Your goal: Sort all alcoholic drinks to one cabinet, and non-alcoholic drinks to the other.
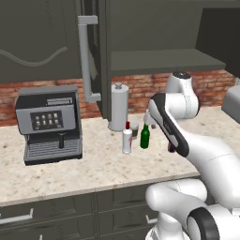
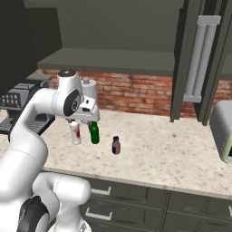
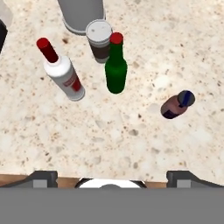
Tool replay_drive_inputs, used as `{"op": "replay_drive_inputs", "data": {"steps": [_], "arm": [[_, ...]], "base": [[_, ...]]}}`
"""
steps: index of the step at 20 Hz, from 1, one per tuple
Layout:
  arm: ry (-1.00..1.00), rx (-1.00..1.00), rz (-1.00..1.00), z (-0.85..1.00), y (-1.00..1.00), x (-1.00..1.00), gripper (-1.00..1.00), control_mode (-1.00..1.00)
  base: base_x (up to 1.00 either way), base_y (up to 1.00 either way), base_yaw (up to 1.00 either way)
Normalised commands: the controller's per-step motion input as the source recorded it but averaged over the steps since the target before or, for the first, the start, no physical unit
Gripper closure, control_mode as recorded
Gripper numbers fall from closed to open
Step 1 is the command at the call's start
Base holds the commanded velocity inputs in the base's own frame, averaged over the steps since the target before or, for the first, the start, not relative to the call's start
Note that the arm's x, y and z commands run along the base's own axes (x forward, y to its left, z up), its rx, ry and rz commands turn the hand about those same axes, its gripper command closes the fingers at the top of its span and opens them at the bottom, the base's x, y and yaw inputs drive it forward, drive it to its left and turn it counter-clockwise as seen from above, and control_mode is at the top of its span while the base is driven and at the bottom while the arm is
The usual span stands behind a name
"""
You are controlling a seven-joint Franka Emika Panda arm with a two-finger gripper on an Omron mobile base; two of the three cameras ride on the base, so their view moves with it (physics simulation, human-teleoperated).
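Jaws spread wide and empty, with the two dark finger tips [image 3: 43, 178] far apart at the bottom of the hand view, looking down on the speckled beige stone worktop [image 3: 131, 144]. Gripping nothing, touching nothing.

Below and ahead of the jaws, all four drinks standing upright on the worktop. Nearest the middle, the slim dark-green glass bottle with a long neck and red cap [image 3: 116, 68]. Just behind it, almost touching, the paper coffee cup with white lid and brown sleeve [image 3: 99, 40]. To one side, a little apart, the white bottle with red cap and red label [image 3: 61, 70]. To the other side, well apart from the rest, the tiny purple bottle with dark cap [image 3: 177, 105]. Behind the cup, the tall grey metal canister [image 1: 118, 107], not part of the sorting.

Further out, the dark grey wall cabinet [image 2: 113, 59] above the worktop standing open, door with the long pale-grey bar handle [image 1: 86, 61] swung outward, the shelf bare as far as visible. At the left end of the worktop, a grey coffee machine [image 1: 49, 123].

Judged from this: doors opened, but no drink moved yet. All four placements left, probably starting with the green bottle.
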Motion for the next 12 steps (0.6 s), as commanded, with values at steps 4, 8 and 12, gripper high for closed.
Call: {"op": "replay_drive_inputs", "data": {"steps": [4,8,12], "arm": [[-0.08,0.00,0.01,-0.13,0.06,0.01,-1.00,-1.00],[-0.09,0.00,0.01,-0.11,0.01,0.10,-1.00,-1.00],[-0.09,0.00,0.01,-0.11,0.01,0.17,-1.00,-1.00]], "base": [[0.00,0.00,0.00],[0.00,0.00,0.00],[0.00,0.00,0.00]]}}
